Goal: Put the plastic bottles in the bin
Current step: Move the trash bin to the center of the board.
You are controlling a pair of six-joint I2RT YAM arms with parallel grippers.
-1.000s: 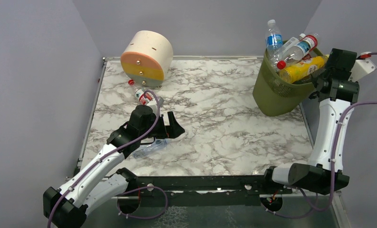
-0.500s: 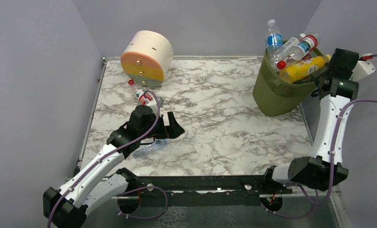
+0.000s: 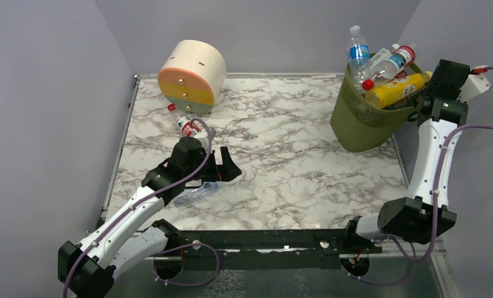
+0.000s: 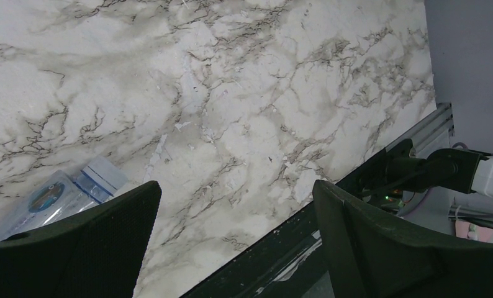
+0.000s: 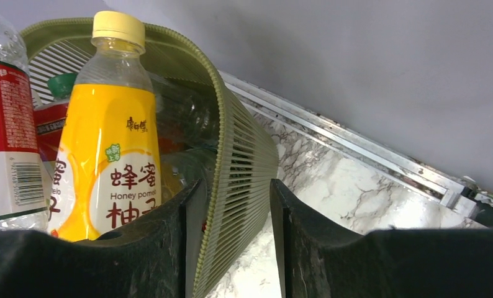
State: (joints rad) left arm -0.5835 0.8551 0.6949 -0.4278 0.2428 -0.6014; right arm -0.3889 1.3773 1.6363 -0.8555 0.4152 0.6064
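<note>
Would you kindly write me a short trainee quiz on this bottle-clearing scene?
1. True or false: the left gripper is open and empty.
2. How many bottles lie visibly on the table? A one, B two, C five.
3. Fill in: the right gripper straddles the ___ of the bin.
Key: 1 true; 2 B; 3 wall.

White arms with black joints, black fingers, purple cables.
</note>
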